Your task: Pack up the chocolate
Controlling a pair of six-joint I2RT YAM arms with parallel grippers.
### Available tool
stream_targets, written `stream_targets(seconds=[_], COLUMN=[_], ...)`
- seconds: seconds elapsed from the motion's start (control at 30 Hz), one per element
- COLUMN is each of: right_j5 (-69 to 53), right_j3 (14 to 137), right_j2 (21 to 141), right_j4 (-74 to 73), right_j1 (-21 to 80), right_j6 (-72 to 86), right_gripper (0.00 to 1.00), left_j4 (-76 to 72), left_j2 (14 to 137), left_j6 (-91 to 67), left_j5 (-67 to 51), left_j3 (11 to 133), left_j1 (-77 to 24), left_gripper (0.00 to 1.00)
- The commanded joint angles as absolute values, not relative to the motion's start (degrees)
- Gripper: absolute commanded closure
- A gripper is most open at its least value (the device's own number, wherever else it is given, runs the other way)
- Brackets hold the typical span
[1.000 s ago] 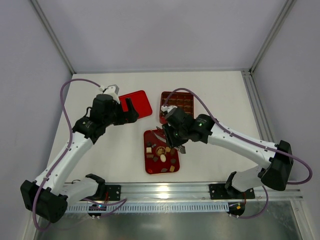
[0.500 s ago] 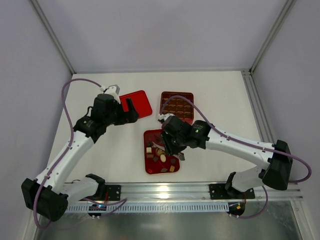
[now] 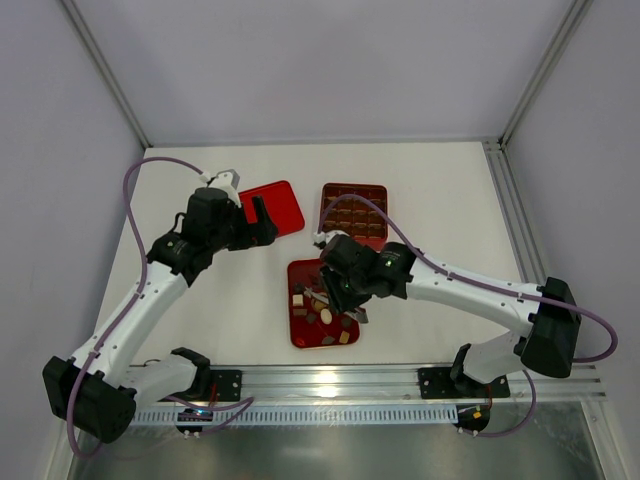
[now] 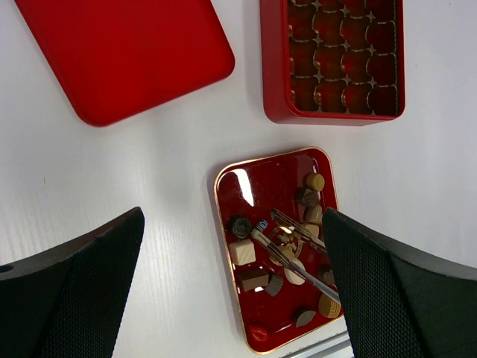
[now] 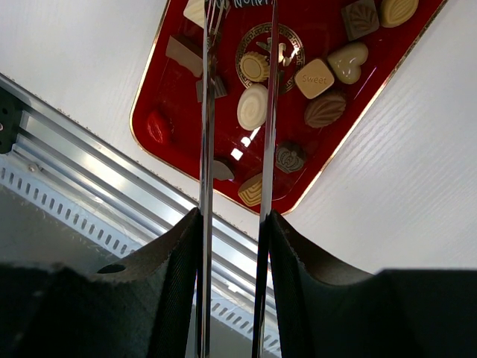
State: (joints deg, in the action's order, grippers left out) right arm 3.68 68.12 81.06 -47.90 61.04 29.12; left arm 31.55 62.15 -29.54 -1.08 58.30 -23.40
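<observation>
- The chocolate pieces (image 5: pixel 252 107), in dark brown, tan and cream, are seen loose in a flat red tray (image 3: pixel 296 335) with a gold rim, at the near middle of the table.
- A pair of metal tongs (image 5: pixel 206 134) is clamped between the fingers of the right gripper (image 5: pixel 233 216) and is held low over that tray. The two tong arms are apart, and pieces in the tray are seen between them.
- The left gripper (image 4: pixel 232 220) is held above the table, left of the tray, with its fingers spread wide and nothing in them.
- A red grid box (image 4: pixel 272 67) with brown compartments is set just beyond the tray. A red lid (image 4: pixel 127 52) lies to its left. The compartments are all empty.
- The step in hand is judged to be a pick-up, with no packing yet done.
- For the next move, one piece would need to be straddled by the tong tips, pinched gently, lifted clear and carried to a compartment.
</observation>
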Motion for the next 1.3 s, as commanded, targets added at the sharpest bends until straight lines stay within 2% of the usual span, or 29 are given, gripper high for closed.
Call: stream_targets(seconds=[0.0, 1.27], right_j5=[3.6, 5.54], right_j3=[67.68, 66.18], right_j2=[80.77, 83.67], right_j4=[-46.23, -44.47], right_j1=[61.61, 62.49], right_j6=[30.15, 30.32], right_gripper=[0.58, 0.58], left_j4=[30.59, 30.76], left_j2=[62.14, 62.14], left_j6=[-29.0, -28.92], left_j5=[-0.53, -0.44], left_j3=[58.27, 58.27], left_j1=[-23.47, -23.47], left_gripper=[0.0, 0.0])
